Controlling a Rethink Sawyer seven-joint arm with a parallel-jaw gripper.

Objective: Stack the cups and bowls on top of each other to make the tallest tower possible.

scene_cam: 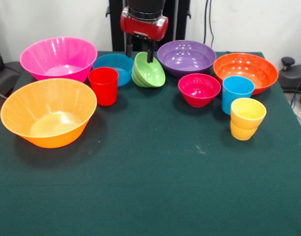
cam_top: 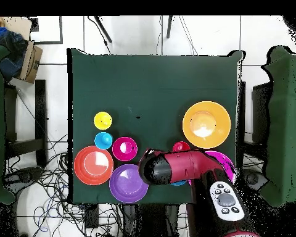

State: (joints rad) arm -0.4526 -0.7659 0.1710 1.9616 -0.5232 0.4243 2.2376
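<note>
While the arm hangs down over the back of the green table [scene_cam: 150, 187] in the front view, the gripper [scene_cam: 139, 55] is open at the small green bowl's rim, one finger [scene_cam: 150, 53] inside and the other outside, and the bowl sits tilted, mouth turned up and to the picture's right. Just to the picture's left of the gripper sits the small blue bowl [scene_cam: 113, 65], touching the green one, with the red cup [scene_cam: 103, 85] in front of it and the big pink bowl [scene_cam: 58, 57] further out that way. Nearer the camera on that side, well apart from the gripper, sits the large yellow-orange bowl [scene_cam: 48, 117]. On the gripper's other side comes the purple bowl [scene_cam: 186, 56], then the crimson-pink bowl [scene_cam: 199, 89], the orange bowl [scene_cam: 245, 71], the sky-blue cup [scene_cam: 236, 93] and the yellow waisted cup [scene_cam: 247, 118], all upright, nothing stacked. Over to the overhead view: the red arm [cam_top: 181, 166] covers the gripper and the green bowl entirely. Purple bowl [cam_top: 128, 183] sits right beside the arm's end, orange bowl [cam_top: 93, 165] beyond it, crimson-pink bowl [cam_top: 124, 148], sky-blue cup [cam_top: 103, 141] and yellow cup [cam_top: 102, 120] further out, yellow-orange bowl [cam_top: 206, 124] on the arm's other side.
</note>
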